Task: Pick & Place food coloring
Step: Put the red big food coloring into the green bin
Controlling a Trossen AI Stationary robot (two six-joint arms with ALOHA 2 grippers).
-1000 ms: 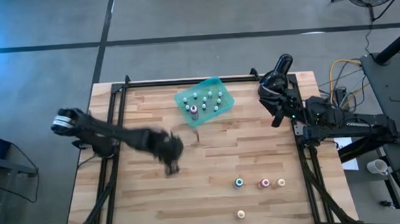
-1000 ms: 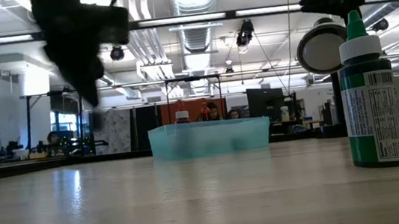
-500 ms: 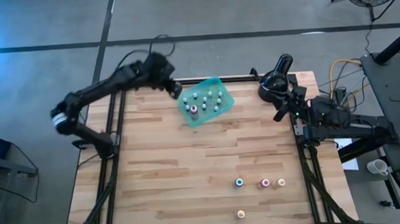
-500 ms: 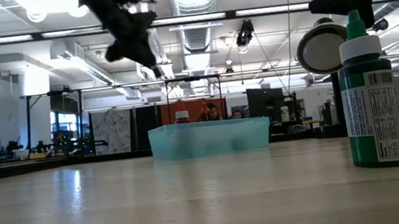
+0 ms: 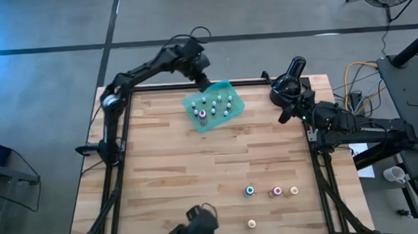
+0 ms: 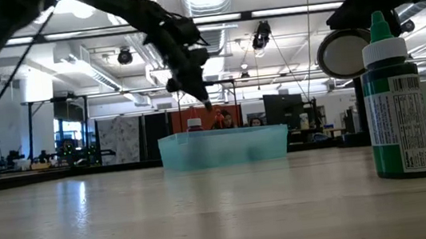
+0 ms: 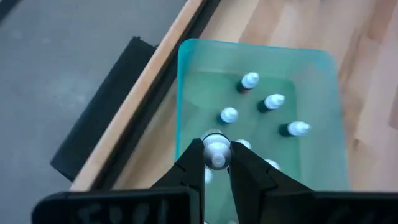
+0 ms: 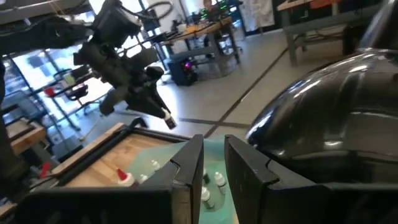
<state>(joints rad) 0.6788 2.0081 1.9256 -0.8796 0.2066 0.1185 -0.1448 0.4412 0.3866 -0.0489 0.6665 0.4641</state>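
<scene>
Left end effector (image 5: 205,78) hangs over the far corner of the teal tray (image 5: 230,85), its fingers (image 7: 193,163) pinching a white-capped food coloring bottle (image 7: 216,151). Both wrist views show that cap between the pads; from above, the bottle is lost under the dark arm. The same wrist views show more white-capped bottles (image 7: 273,101) standing inside the tray, which the high view shows too, one with a pink body (image 5: 202,116) near the tray's near edge.

Four more bottles stand loose on the desk (image 5: 161,169) well apart from the tray: a teal one (image 5: 249,191), a pink one (image 5: 276,192) and a yellow one (image 5: 293,191) in a row, and another yellow one (image 5: 252,224) nearer the front edge. The low view shows the teal bottle (image 6: 395,103) upright close to its lens.

Right end effector (image 8: 208,163) sits beside the black round device (image 5: 288,86) at the desk's far right corner, its fingers close together with a narrow gap and nothing between them.
</scene>
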